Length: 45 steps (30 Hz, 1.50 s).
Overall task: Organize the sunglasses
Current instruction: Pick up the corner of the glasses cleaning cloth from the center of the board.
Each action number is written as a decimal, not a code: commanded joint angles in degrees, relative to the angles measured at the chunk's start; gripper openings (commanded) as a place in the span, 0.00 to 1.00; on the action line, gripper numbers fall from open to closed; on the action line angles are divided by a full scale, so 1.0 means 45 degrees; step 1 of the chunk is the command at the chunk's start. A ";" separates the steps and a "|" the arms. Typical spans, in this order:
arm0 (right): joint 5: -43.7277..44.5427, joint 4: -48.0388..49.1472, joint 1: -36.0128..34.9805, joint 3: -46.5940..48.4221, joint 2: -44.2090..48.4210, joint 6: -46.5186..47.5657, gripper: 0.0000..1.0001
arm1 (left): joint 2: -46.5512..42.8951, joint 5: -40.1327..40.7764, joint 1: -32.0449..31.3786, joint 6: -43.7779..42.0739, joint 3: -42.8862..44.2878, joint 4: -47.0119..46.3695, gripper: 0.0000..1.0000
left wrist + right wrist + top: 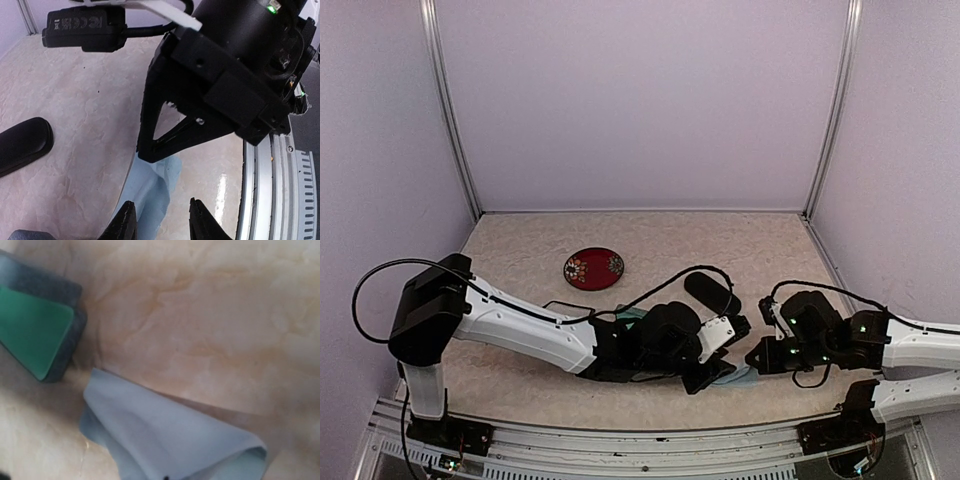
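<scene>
One pair of sunglasses shows partly, behind my left arm. My left gripper (pixel 712 372) reaches across the front of the table; in the left wrist view (pixel 160 222) its jaws stand open over a light blue cloth (pixel 150 195). My right gripper (pixel 757 357) faces it, and its black fingers (pixel 165 125) come down with their tip on the top edge of that cloth. In the right wrist view the cloth (pixel 170 435) hangs folded and lifted, casting a shadow on the table, and it hides the fingertips.
A black oval case (pixel 712 292) lies behind the grippers and also shows in the left wrist view (pixel 20 145). A blue-grey case with a green lining (pixel 35 330) lies open beside the cloth. A red round dish (pixel 593 268) sits mid-table. The metal front rail (pixel 265 200) is close.
</scene>
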State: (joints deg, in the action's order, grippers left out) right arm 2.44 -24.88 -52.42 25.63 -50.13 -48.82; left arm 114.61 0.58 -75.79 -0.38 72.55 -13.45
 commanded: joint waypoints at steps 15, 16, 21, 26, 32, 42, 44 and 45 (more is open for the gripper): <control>-0.0678 0.0796 0.1211 -0.0138 0.0322 0.0472 0.00 | 0.1717 0.1932 -0.0834 -0.0560 -0.0111 -0.1613 0.35; -0.0715 0.0829 0.1207 -0.0130 0.0303 0.0477 0.00 | 0.1795 0.2272 -0.0902 -0.0635 -0.0076 -0.1580 0.35; -0.0840 0.0947 0.1242 -0.0199 0.0217 0.0501 0.00 | 0.1901 0.3181 -0.1133 -0.0892 -0.0120 -0.1501 0.34; -0.0873 0.0946 0.1245 -0.0241 0.0225 0.0497 0.00 | 0.1703 0.3538 -0.1146 -0.0918 -0.0518 -0.1585 0.34; -0.0872 0.0937 0.1246 -0.0244 0.0247 0.0497 0.00 | 0.1913 0.3763 -0.1127 -0.1038 -0.0495 -0.1335 0.34; -0.0879 0.0947 0.1272 -0.0246 0.0197 0.0554 0.00 | 0.2364 0.3656 -0.1010 -0.1238 -0.0005 -0.1204 0.31; -0.0873 0.0935 0.1265 -0.0246 0.0160 0.0574 0.00 | 0.2347 0.3615 -0.1014 -0.1267 0.0006 -0.1209 0.31; -0.0888 0.0956 0.1260 -0.0251 0.0141 0.0575 0.00 | 0.2362 0.3608 -0.1010 -0.1295 0.0009 -0.1212 0.31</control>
State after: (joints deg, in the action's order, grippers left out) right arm -1.34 -21.30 -47.42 25.23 -49.23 -47.11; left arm 124.25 16.97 -80.64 -5.19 70.87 -19.11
